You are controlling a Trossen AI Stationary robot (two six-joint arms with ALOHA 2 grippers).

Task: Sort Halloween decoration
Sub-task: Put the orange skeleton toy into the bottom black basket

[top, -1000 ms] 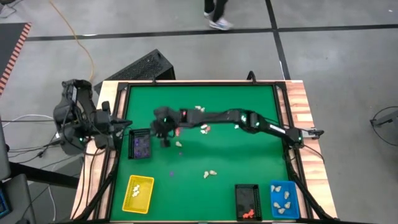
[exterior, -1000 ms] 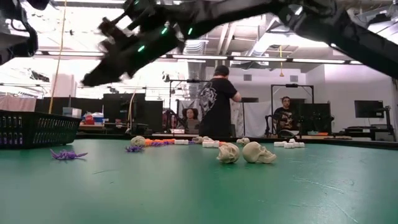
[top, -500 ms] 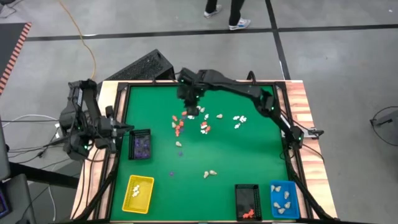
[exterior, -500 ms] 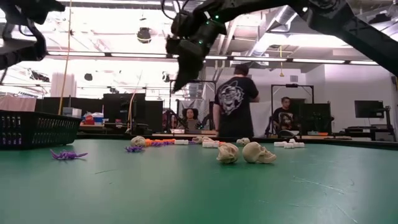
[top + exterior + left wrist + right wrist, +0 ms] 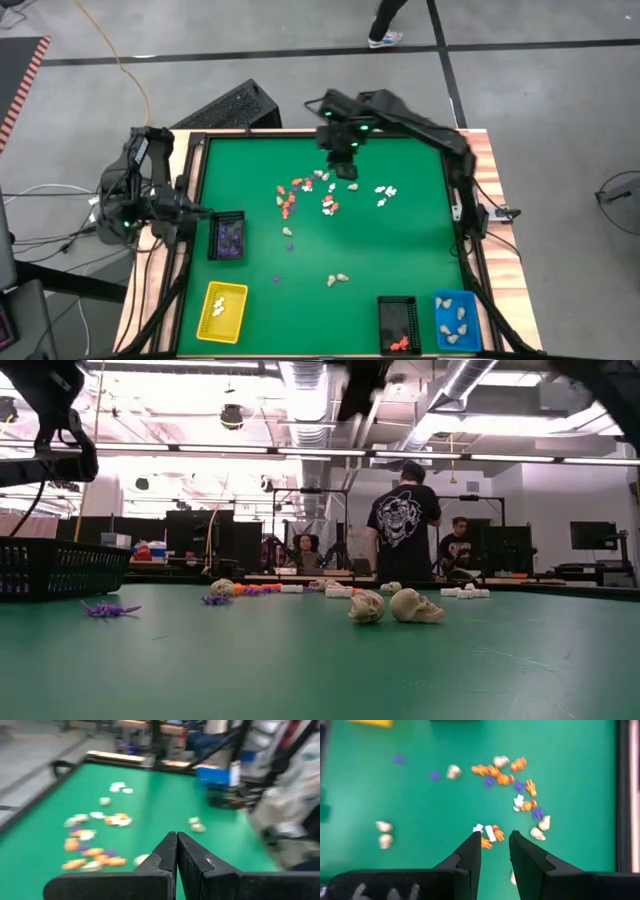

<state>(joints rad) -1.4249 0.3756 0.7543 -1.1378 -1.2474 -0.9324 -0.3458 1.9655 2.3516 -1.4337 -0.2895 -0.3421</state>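
The Halloween figurines lie scattered on the green table (image 5: 400,250): an orange, white and purple cluster (image 5: 290,200) (image 5: 505,777) at the far middle, a small white group (image 5: 383,190), and two beige skulls (image 5: 340,279) (image 5: 390,605) nearer the front. A purple spider (image 5: 110,608) lies toward the left. My right gripper (image 5: 345,165) (image 5: 495,847) hangs open and empty high above the far cluster. My left gripper (image 5: 195,212) (image 5: 176,842) is shut and empty at the table's left edge.
A black tray (image 5: 227,237) (image 5: 50,565) holding purple figurines stands at the left. A yellow tray (image 5: 222,310), a black tray (image 5: 398,324) and a blue tray (image 5: 456,320) stand along the near edge. People stand in the room behind the table (image 5: 405,520).
My right gripper has swung from beside the left black tray toward the table's far edge and right, rising as it went. The figurines lie where they were.
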